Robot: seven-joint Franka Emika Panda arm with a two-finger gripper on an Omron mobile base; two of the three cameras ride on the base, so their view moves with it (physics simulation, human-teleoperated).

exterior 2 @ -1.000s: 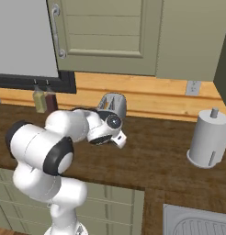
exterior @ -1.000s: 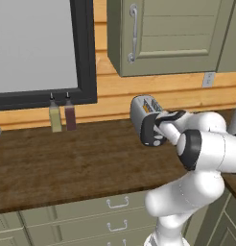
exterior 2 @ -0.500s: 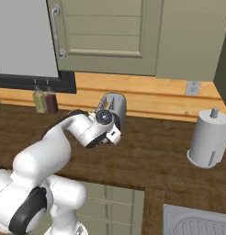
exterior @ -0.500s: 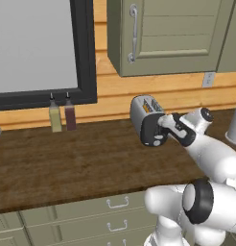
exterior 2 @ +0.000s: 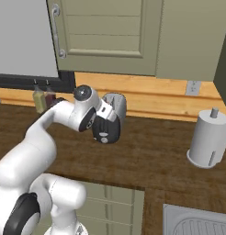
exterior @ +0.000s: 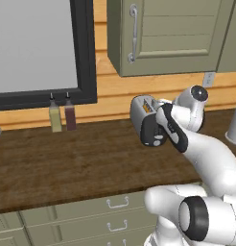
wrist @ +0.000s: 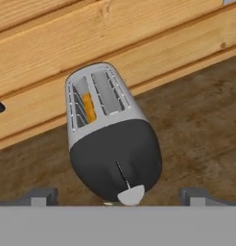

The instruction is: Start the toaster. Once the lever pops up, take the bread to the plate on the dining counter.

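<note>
Spread wide and holding nothing, claw [wrist: 118, 199] faces toaster [wrist: 110, 129] just ahead on the desk [wrist: 201, 125], black lever end nearest, long axis running away toward the wall, bread [wrist: 89, 107] in left slot.

Silvery toaster [wrist: 110, 139] holds bread [wrist: 89, 107] in 1 slot.

Two bottles [exterior: 61, 112], paper-towel roll [exterior 2: 208, 140]

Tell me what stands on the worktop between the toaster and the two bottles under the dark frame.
Nothing: in the left base view, bare worktop lies between the toaster and the bottles.
</note>
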